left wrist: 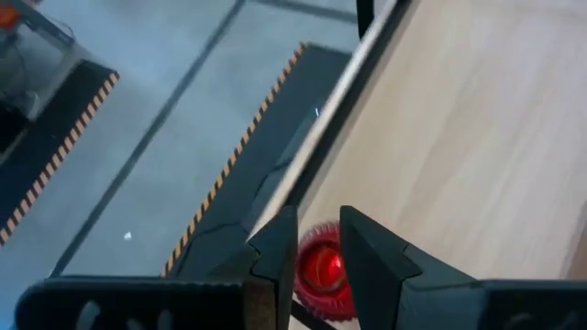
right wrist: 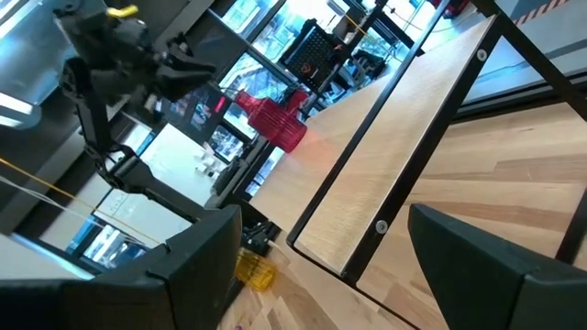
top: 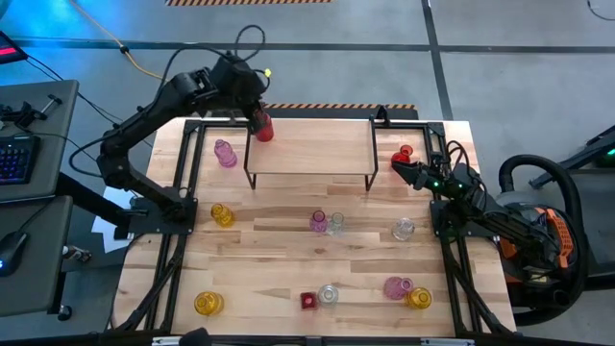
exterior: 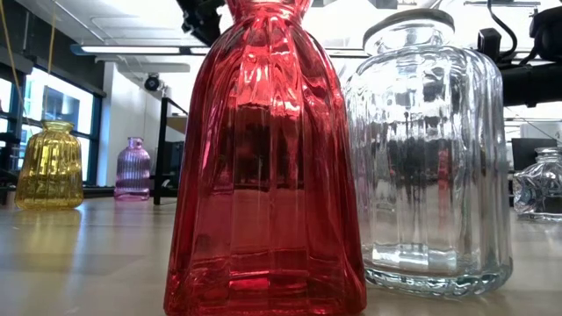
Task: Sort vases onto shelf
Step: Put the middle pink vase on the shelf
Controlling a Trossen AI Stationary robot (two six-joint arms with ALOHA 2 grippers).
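My left gripper [top: 256, 115] is shut on a red vase [top: 264, 128] at the far left corner of the shelf [top: 312, 146], a light plank on thin black legs. The right wrist view shows this red vase [right wrist: 278, 124] tilted over the plank's end; whether its base touches the plank I cannot tell. My right gripper [top: 396, 167] waits open and level beside the shelf's right end, near another red vase [top: 404, 154] standing on the table. Several more vases stand on the table, among them a pink one [top: 225, 154] left of the shelf. My left gripper pinches the red vase's neck just under its ribbed rim [left wrist: 321, 266] between its two fingers [left wrist: 280, 252]. The fingers slant down from the table's far left side. The vase hangs tilted below them, body [right wrist: 284, 130] toward the shelf.
Yellow [top: 222, 214], pink [top: 318, 222] and clear [top: 335, 224] vases stand mid-table, a clear one [top: 404, 229] to the right. Along the near edge are yellow [top: 208, 304], small red [top: 308, 301], clear [top: 329, 294], pink [top: 397, 287] and yellow [top: 419, 298] vases. Black frame rails flank both sides.
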